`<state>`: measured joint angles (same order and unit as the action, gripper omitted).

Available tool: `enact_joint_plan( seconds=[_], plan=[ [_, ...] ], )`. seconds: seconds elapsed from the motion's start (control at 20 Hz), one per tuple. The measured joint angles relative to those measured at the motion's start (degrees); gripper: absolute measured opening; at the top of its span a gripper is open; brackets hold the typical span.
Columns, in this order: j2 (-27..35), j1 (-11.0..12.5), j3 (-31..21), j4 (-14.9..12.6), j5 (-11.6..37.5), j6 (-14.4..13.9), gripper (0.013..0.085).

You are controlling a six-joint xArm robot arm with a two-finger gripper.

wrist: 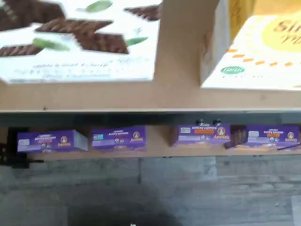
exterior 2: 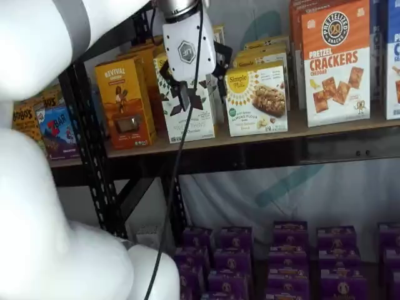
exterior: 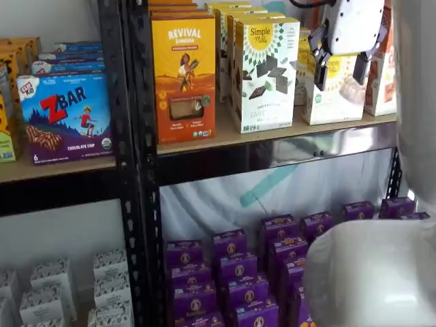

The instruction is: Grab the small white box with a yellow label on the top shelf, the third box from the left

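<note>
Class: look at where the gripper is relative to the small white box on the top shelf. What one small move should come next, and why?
Probably a short sideways shift to centre on the small white box. In a shelf view the gripper hangs before the taller chocolate-square box, beside the target. In another its fingers straddle the box's upper front, open but touching nothing.

My hand (exterior 2: 190, 80) has a boxy white body stamped with a dark hexagon logo, and two black fingers (exterior 2: 169, 78) below it. A thin black cable (exterior 2: 178, 156) hangs beside it. The arm (exterior 2: 44, 206) is smooth, rounded white casing with a grey band near one joint.
</note>
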<state>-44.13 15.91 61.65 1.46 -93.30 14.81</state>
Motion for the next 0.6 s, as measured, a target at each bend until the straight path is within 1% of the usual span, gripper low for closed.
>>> enact_joint_plan(
  seconds=[0.25,0.45,0.6],
  plan=[
    [3.1,2.1,1.5,0.4,2.6,2.0,0.085],
    [5.3,3.6,2.9,1.6,3.2,3.5,0.085],
    [6.3,4.3,3.7,2.1,3.1,4.2,0.085]
  ],
)
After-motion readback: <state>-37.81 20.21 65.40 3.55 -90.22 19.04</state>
